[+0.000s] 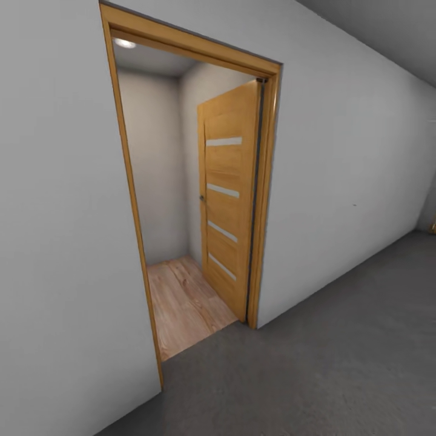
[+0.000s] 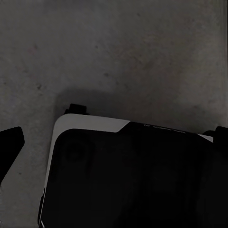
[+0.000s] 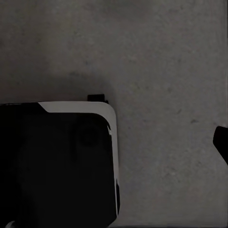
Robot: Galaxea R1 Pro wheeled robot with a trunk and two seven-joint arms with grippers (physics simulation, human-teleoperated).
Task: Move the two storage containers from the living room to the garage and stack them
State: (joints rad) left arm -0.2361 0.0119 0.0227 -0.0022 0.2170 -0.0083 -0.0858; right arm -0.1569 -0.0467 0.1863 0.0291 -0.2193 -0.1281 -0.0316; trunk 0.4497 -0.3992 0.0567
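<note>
Where dark grey mottled concrete floor meets pale grey wall, open slatted wooden door at centre frame; hand states impossible to tell.

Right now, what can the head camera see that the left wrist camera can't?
Head view: an open wooden door in a wood frame, pale grey walls, a ceiling light, and light wood planks beyond the doorway. Left wrist view: a dark robot part with a pale edge, seen from above, and one dark gripper fingertip. Both views share the rough dark grey concrete floor.
</note>
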